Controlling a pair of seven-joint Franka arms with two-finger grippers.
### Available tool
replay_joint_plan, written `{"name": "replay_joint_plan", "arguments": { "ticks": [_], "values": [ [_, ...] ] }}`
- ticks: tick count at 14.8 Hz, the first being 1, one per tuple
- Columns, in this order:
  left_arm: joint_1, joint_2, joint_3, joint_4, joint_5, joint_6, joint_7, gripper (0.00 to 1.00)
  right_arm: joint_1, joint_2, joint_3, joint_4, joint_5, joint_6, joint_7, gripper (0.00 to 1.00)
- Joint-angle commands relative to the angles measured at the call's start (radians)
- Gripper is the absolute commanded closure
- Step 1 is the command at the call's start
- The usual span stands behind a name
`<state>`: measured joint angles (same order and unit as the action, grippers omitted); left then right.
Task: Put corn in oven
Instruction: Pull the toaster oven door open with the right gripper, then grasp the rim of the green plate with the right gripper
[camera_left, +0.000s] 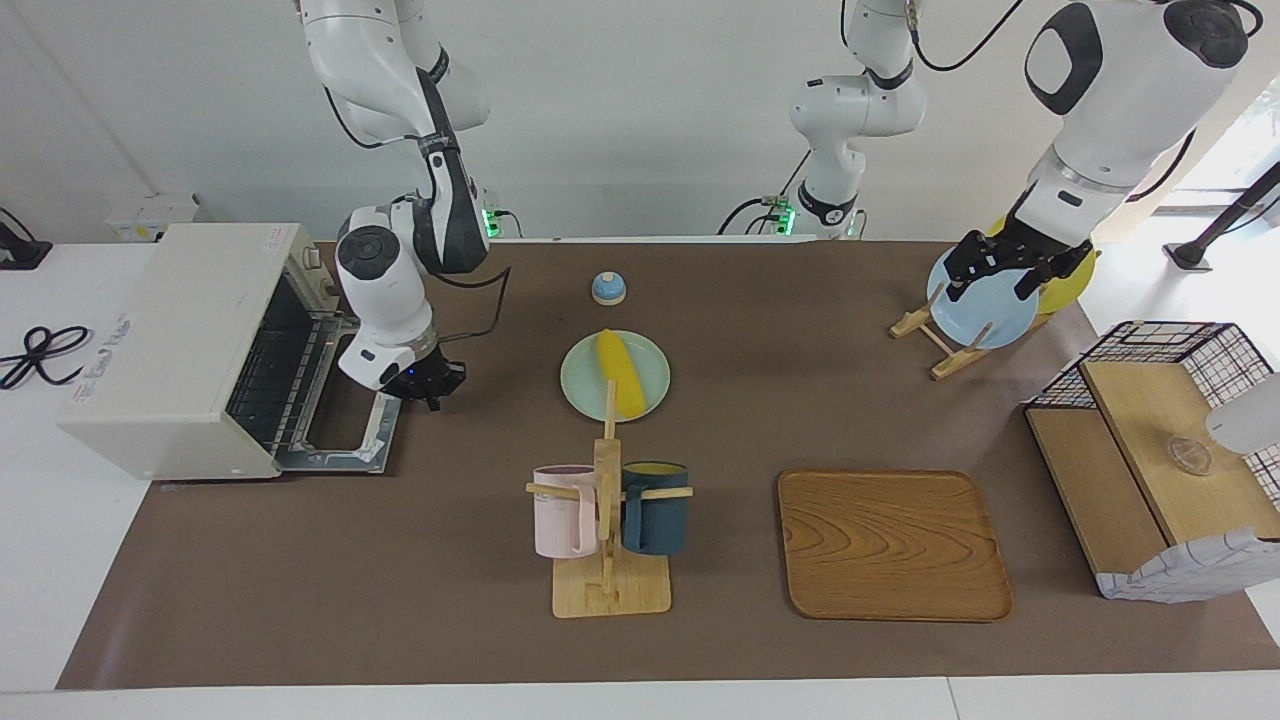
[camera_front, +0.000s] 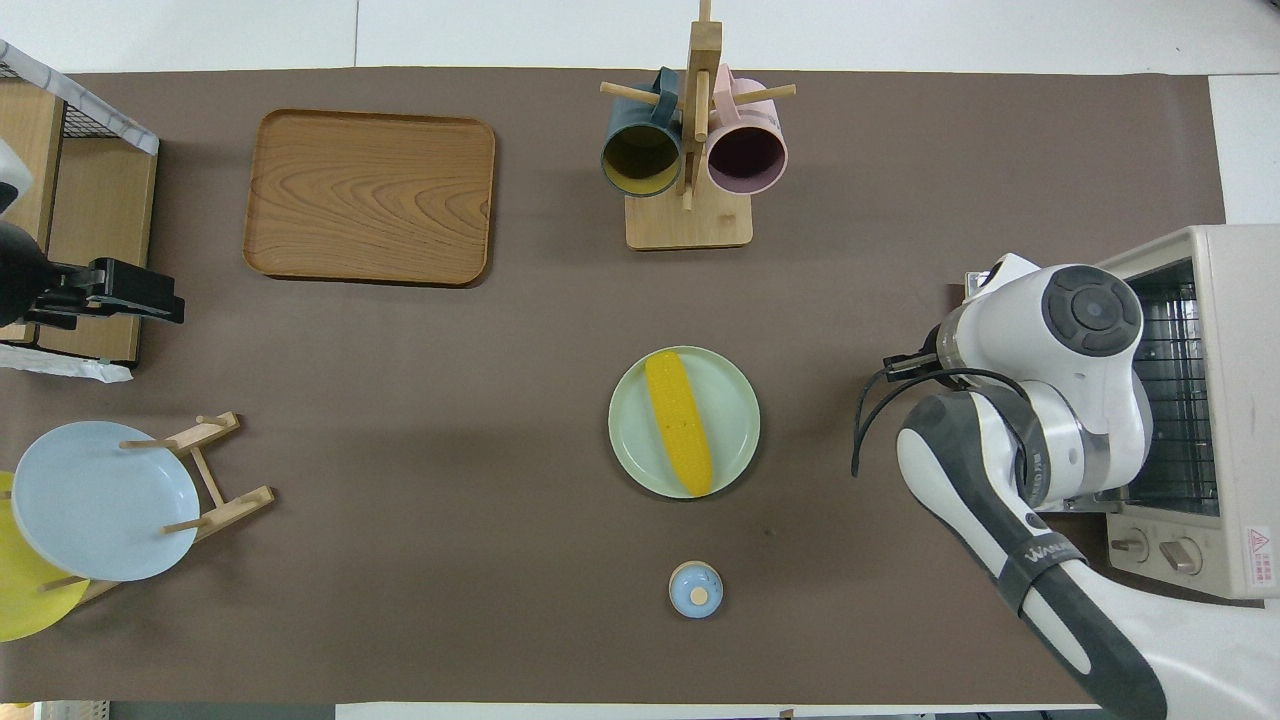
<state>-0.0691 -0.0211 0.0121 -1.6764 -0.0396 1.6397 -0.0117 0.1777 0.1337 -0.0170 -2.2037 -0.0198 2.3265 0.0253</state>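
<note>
**Oven open, corn still on its plate**

The surface (camera_left: 420, 600) fills most of the facing view. At its left edge stands the one oven (camera_left: 190, 345), its door (camera_left: 340, 440) dropped flat and the wire rack bare. The right gripper (camera_left: 432, 385) hangs just off the door's edge, between oven and plate, fingertips shut on nothing. At the upper right of the frame the left gripper (camera_left: 995, 270) waits over the dish rack with its fingers spread and empty.

The single corn (camera_left: 620, 372) lies slantwise on one pale green plate (camera_left: 585, 385) at the frame's centre, well apart from the oven.

To do this step well, the right gripper would likely need to open before it descends, line its fingers across the cob's short width near the middle, and close firmly, since a tapered, rounded cob may roll or slip. The carry should then clear the lowered door and enter level with the rack.

Counted: one wooden tray (camera_left: 893, 545), one wire basket (camera_left: 1160, 455), one mug stand (camera_left: 608, 540) holding two mugs, two plates in the dish rack (camera_left: 935, 345), one small blue knob-topped lid (camera_left: 608, 288).
</note>
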Motion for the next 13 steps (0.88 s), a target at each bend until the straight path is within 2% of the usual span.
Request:
{"name": "replay_joint_plan", "arguments": {
  "ticks": [1,3,4,5,7,8,10,13],
  "values": [
    [0.005,-0.007,-0.007,0.014,0.026,-0.035,0.016,0.00,0.115,0.003,-0.006,0.091,0.041,-0.093,0.172,0.84],
    [0.003,-0.005,-0.007,0.017,0.027,-0.064,0.016,0.00,0.219,0.006,-0.006,0.146,0.043,-0.111,0.307,0.58],
    [0.003,-0.007,-0.007,0.018,0.026,-0.066,0.015,0.00,0.267,0.027,-0.006,0.179,0.043,-0.107,0.353,0.37],
    [0.003,-0.011,-0.009,0.015,0.026,-0.064,0.015,0.00,0.317,0.046,-0.006,0.220,0.044,-0.110,0.384,0.30],
    [0.005,-0.017,-0.009,0.010,0.026,-0.064,0.013,0.00,0.403,0.090,-0.006,0.292,0.043,-0.121,0.491,0.24],
    [0.005,-0.020,-0.009,0.009,0.026,-0.063,0.010,0.00,0.448,0.130,-0.006,0.336,0.041,-0.119,0.554,0.01],
    [0.006,-0.022,-0.009,0.004,0.026,-0.060,0.009,0.00,0.524,0.223,-0.008,0.419,0.041,-0.099,0.664,0.00],
    [0.014,-0.020,-0.007,0.004,0.026,-0.058,0.009,0.00,0.565,0.271,-0.006,0.382,0.032,0.013,0.709,0.00]
  ]
}}
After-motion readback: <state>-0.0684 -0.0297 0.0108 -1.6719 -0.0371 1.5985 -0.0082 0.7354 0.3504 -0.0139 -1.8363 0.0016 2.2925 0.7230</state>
